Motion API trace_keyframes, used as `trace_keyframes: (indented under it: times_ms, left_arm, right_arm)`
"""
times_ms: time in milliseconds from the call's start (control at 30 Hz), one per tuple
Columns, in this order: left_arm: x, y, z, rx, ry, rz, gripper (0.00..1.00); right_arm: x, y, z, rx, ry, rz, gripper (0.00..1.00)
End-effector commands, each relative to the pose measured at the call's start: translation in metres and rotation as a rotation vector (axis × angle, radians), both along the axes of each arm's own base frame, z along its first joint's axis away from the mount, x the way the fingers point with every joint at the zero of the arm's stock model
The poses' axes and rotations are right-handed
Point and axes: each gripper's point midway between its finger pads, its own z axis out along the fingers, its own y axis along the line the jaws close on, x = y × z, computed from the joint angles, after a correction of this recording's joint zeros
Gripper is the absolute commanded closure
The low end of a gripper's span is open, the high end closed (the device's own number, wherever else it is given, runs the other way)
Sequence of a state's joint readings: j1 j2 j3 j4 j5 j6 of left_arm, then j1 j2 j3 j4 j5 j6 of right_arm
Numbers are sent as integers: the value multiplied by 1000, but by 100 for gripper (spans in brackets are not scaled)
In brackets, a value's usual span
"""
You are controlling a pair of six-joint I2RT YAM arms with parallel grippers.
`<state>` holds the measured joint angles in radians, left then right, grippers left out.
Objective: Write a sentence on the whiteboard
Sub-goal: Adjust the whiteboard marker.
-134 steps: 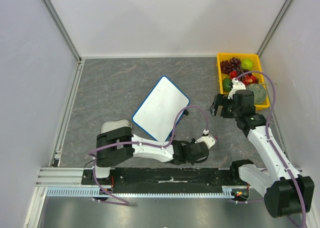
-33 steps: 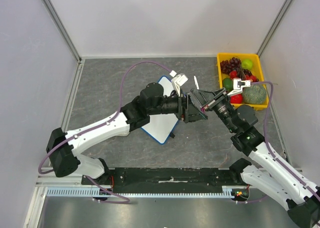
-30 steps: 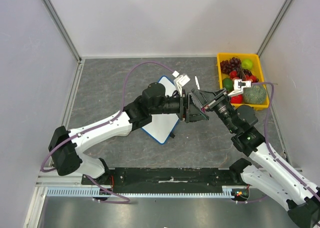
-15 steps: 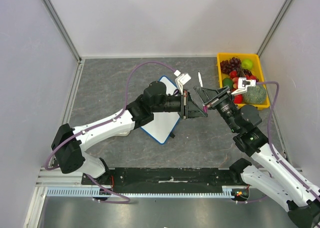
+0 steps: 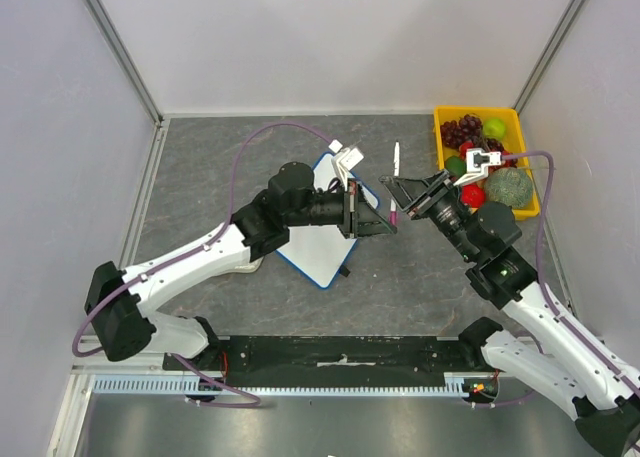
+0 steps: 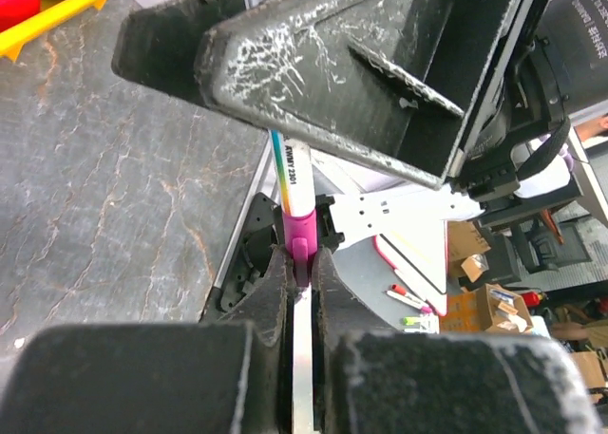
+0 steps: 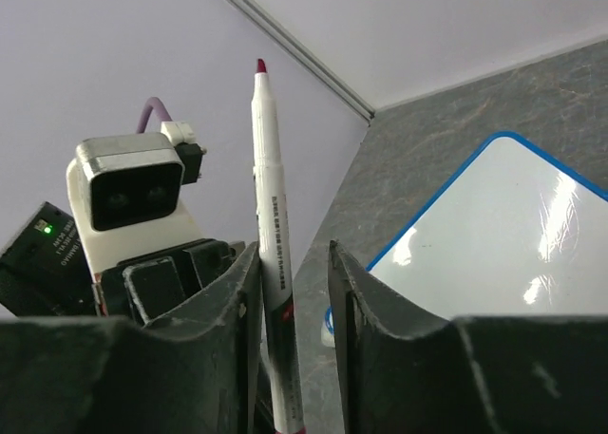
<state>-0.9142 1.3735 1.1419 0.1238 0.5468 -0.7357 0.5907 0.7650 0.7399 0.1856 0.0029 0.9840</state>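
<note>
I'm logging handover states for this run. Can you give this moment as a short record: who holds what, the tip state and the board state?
marker: white barrel, held off the table between the two arms
marker tip: bare, dark red, pointing away from the right gripper
right gripper: jaws closing around the marker barrel
left gripper: jaws shut on the marker's magenta end
whiteboard: lying on the grey table, blue rim, no writing visible
fruit bin: yellow, far right corner
</note>
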Motion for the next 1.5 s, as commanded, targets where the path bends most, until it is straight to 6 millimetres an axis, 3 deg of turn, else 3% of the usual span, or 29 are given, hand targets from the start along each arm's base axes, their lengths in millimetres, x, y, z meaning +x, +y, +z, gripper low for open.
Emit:
trace_keyframes:
  times_ms: [0, 33, 100, 200, 333, 433, 600, 767, 900, 1067, 1367, 1467]
  left_arm:
    - [-8, 21, 14, 9, -93, 3, 98]
    - [-9, 24, 12, 19, -96, 5, 98]
    - [-12, 28, 17, 17, -120, 6, 93]
    - [-16, 39, 12, 65, -147, 6, 46]
    - [-12, 64, 8, 195, -256, 57, 27]
    - [-3, 91, 22, 297, -396, 120, 25]
    - [5, 127, 49, 414, -716, 136, 24]
    - [8, 141, 60, 470, -1048, 109, 17]
    - [15, 137, 33, 601, -1242, 14, 11]
    - [30, 127, -9, 762, -1335, -64, 13]
    - [43, 113, -29, 829, -1453, -106, 16]
    - [44, 108, -37, 839, -1458, -133, 23]
  right_arm:
    - [-4, -1, 15, -54, -54, 9, 63]
    - [-5, 2, 18, -62, -67, 29, 80]
    - [-6, 11, 19, -82, -71, 75, 100]
    - [-7, 26, 14, -112, -65, 156, 100]
    - [-8, 47, 2, -202, -71, 287, 100]
    - [-12, 60, -12, -318, -75, 407, 100]
    - [-18, 72, -51, -500, -6, 584, 100]
    - [-26, 76, -74, -572, 49, 696, 100]
    - [-35, 80, -82, -566, 81, 783, 100]
    - [-44, 82, -91, -558, 112, 855, 100]
    - [-56, 78, -114, -579, 170, 904, 100]
    - [-57, 77, -117, -578, 178, 911, 100]
